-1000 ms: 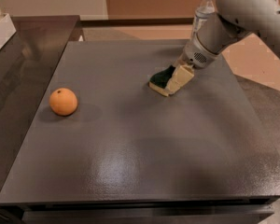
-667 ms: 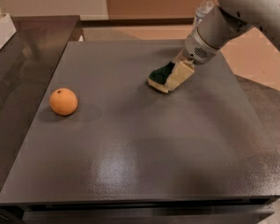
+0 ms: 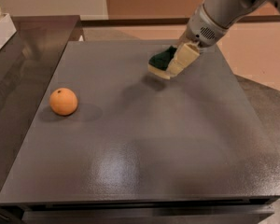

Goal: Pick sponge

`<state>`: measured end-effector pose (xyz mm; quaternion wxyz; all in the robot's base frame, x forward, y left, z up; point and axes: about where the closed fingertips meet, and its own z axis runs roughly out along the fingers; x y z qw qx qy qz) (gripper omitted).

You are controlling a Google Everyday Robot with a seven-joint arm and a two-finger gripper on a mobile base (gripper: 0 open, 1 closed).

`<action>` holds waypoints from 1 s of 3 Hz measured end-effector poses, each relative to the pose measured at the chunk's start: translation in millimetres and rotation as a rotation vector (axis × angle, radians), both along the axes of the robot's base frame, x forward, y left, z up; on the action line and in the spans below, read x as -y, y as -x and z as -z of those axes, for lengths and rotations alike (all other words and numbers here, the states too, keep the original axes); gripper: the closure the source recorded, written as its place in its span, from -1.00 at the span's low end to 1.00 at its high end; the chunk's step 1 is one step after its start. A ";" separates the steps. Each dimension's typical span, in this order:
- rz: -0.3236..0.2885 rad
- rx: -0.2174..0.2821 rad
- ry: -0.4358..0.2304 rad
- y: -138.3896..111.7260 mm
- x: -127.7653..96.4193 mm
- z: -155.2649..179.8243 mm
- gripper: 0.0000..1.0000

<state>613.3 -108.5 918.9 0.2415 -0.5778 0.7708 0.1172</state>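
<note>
The sponge [image 3: 160, 60], dark green on top with pale yellow foam below, hangs tilted in the air above the far right part of the grey table [image 3: 140, 139]; its shadow lies on the table below it. My gripper [image 3: 170, 65] is shut on the sponge, its cream-coloured fingers [image 3: 182, 59] clamping the right side. The grey arm reaches in from the upper right.
An orange [image 3: 63, 101] sits on the left part of the table. A dark counter [image 3: 18, 64] adjoins the table on the left, with a white object [image 3: 0, 29] at its far left edge. The floor lies beyond the right edge.
The gripper has risen with the sponge in it; the sponge has left the table and now hangs above it. The orange has not moved.
</note>
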 end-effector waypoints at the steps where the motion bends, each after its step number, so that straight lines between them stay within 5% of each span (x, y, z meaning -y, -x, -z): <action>1: -0.022 0.033 -0.007 4.7 0.4 -33.2 1.00; 2: -0.058 0.092 -0.016 13.3 0.9 -78.9 1.00; 3: -0.058 0.092 -0.016 13.2 0.8 -78.9 1.00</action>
